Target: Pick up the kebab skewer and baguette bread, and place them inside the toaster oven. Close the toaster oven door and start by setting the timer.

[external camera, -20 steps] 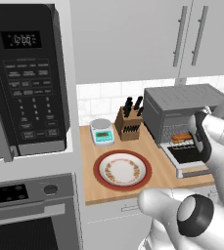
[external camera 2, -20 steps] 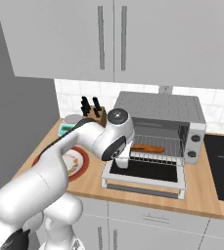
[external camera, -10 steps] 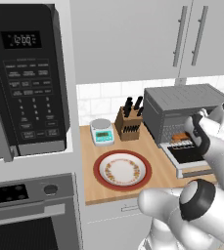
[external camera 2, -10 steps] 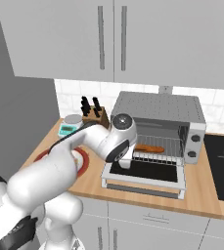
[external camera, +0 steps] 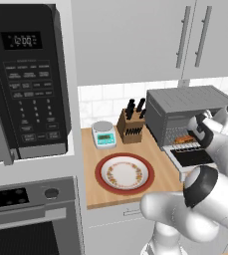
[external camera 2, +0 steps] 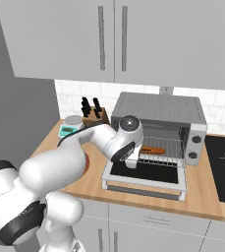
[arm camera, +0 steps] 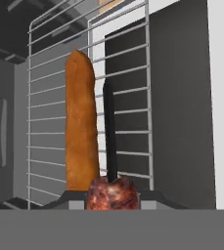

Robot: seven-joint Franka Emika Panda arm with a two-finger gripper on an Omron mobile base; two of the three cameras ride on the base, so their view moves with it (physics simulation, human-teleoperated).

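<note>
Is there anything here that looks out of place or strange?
Nothing stands out. The baguette lies on the rack of the open toaster oven, and the claw is shut on the skewer beside it.

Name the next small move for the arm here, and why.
Probably lower the kebab skewer onto the wire rack beside the baguette bread and let go: the gripper is shut on it, already over the rack.

Toaster oven: matt ridged silver metal; wire rack thin metal; baguette bread rough golden crust.
</note>
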